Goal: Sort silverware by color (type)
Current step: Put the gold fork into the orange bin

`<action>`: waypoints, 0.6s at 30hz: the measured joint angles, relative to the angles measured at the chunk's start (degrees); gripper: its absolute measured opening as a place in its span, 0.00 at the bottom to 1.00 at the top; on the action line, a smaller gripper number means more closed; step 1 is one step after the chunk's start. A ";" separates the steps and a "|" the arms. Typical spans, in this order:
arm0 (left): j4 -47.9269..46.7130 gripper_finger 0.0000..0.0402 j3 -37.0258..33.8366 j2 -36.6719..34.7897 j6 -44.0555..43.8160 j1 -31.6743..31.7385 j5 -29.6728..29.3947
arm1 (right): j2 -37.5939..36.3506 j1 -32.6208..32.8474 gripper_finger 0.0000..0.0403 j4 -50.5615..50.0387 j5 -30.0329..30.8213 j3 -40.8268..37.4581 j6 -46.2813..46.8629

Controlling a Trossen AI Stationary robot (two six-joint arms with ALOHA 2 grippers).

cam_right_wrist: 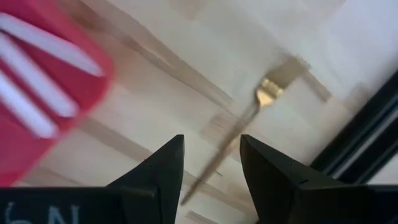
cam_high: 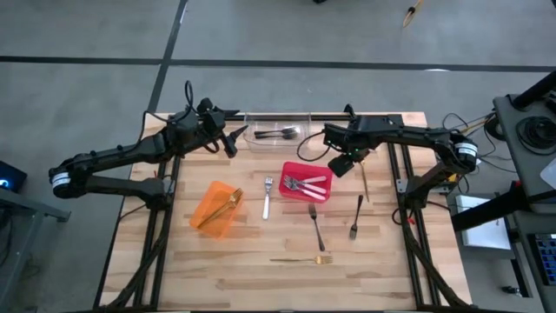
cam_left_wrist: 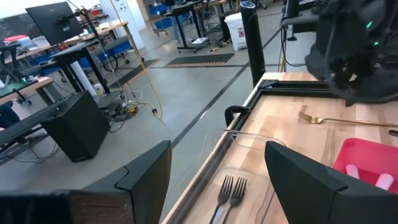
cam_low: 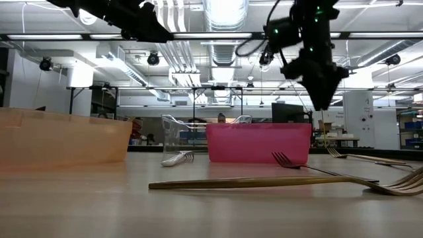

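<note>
Silverware lies spread over the wooden table. A gold fork [cam_high: 365,179] lies right of the red bin [cam_high: 294,170], which holds silver pieces [cam_high: 306,184]. My right gripper [cam_high: 341,165] hangs open above the table, pointing down, between the red bin and that gold fork [cam_right_wrist: 264,96], touching nothing. My left gripper [cam_high: 234,137] stays open and level at the far left, facing the clear bin [cam_high: 256,144] with dark forks [cam_left_wrist: 229,190] in it. A gold fork [cam_high: 228,204] lies in the orange bin [cam_high: 208,217].
On the bare table lie a silver fork [cam_high: 268,198], two dark forks [cam_high: 317,226] [cam_high: 356,217] and another gold fork [cam_high: 302,259] near the front edge. A black frame rail [cam_high: 373,116] runs along the far edge.
</note>
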 joint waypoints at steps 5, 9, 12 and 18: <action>0.00 0.60 0.00 -0.02 0.00 -0.02 0.00 | -0.63 -3.79 0.37 2.42 -0.58 -7.19 -0.26; 0.02 0.60 0.00 -0.02 0.00 0.00 0.00 | -1.09 -7.35 0.37 6.97 -4.21 -13.23 -0.11; 0.04 0.60 0.00 -0.02 0.02 0.00 0.02 | -1.07 -9.40 0.37 9.92 -5.47 -16.57 0.84; 0.04 0.60 0.00 -0.02 0.04 0.00 0.02 | -1.05 -11.08 0.37 13.31 -5.48 -19.92 2.18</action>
